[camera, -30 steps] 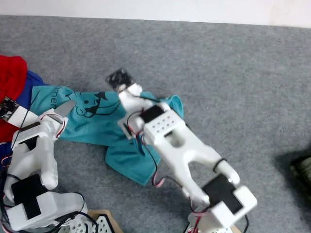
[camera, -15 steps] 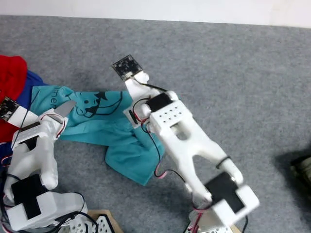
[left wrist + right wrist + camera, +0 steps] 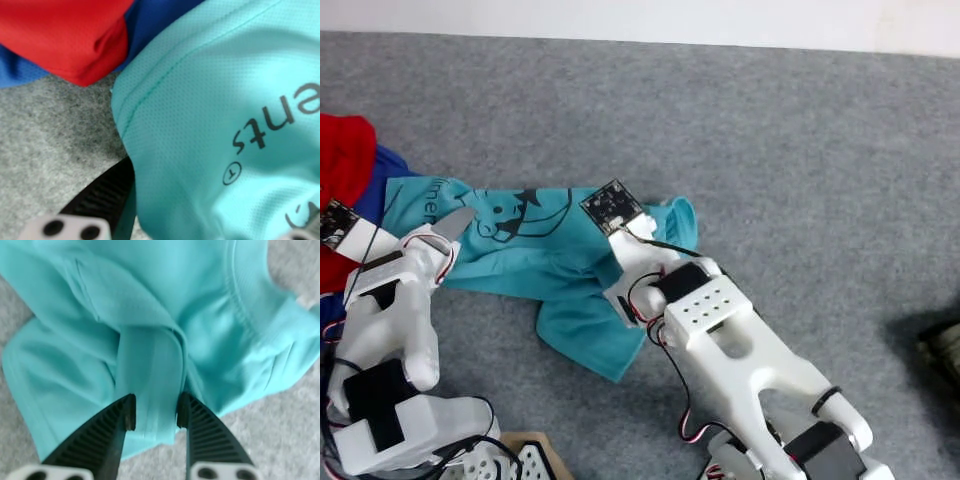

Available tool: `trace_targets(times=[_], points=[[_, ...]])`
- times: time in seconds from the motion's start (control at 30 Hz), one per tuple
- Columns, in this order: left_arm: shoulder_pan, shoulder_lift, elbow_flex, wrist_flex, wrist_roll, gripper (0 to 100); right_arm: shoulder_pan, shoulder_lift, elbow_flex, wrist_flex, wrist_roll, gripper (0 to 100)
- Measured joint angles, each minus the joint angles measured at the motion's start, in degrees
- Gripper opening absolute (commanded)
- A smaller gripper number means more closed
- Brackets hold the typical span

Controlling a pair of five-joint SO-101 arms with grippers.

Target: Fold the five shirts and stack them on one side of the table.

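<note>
Over the last second the right arm swings out toward 12 o'clock across the grey table (image 3: 800,150) and then draws back toward 6 o'clock, so the right gripper (image 3: 155,412) now sits over the right part of the teal shirt (image 3: 520,250). In its wrist view the fingers are part open astride a raised fold of that cloth. The shirt itself has hardly shifted and lies rumpled left of centre in the high view, one sleeve pointing to 3 o'clock and a loose flap to 6 o'clock. The left gripper (image 3: 458,222) has kept its place at the shirt's 9 o'clock edge. Cloth covers one finger there, but the fingers are not pinching it. A red shirt (image 3: 342,150) and a blue shirt (image 3: 385,175) lie just beyond. We judge that the fold of this shirt is only starting.
</note>
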Motion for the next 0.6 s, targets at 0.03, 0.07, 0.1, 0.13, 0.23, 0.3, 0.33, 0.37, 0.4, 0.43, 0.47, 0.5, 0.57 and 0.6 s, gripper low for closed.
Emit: trace_targets(times=[0.03,0.07,0.1,0.13,0.23,0.3,0.33,0.37,0.4,0.43,0.47,0.5,0.57,0.6], points=[[0.00,0.00,0.00,0.00,0.00,51,0.00,-0.18,0.09,-0.88,0.00,14.6],[0.00,0.00,0.00,0.00,0.00,51,0.00,-0.44,0.26,-1.93,0.00,14.6],[0.00,0.00,0.00,0.00,0.00,51,0.00,-0.44,0.44,-2.90,0.00,14.6],[0.00,0.00,0.00,0.00,0.00,51,0.09,-0.44,0.44,-4.04,0.00,14.6],[0.00,0.00,0.00,0.00,0.00,51,0.18,-0.44,0.44,-7.65,2.20,14.6],[0.00,0.00,0.00,0.00,0.00,51,0.18,-0.44,0.44,-9.93,2.99,14.6],[0.00,0.00,0.00,0.00,0.00,51,0.18,-0.44,0.44,-10.81,3.25,14.6],[0.00,0.00,0.00,0.00,0.00,51,0.18,-0.09,0.44,-11.78,3.25,14.6],[0.00,0.00,0.00,0.00,0.00,51,0.18,0.88,0.35,-12.48,3.34,14.6],[0.00,0.00,0.00,0.00,0.00,51,0.18,2.20,0.09,-12.75,3.34,14.6],[0.00,0.00,0.00,0.00,0.00,51,0.18,3.96,-0.44,-13.01,3.52,14.6],[0.00,0.00,0.00,0.00,0.00,51,0.18,5.98,-1.32,-13.01,3.60,14.5],[0.00,0.00,0.00,0.00,0.00,51,0.18,9.93,-3.60,-13.10,3.69,14.5],[0.00,0.00,0.00,0.00,0.00,51,0.18,11.69,-4.75,-13.10,3.69,14.2]])
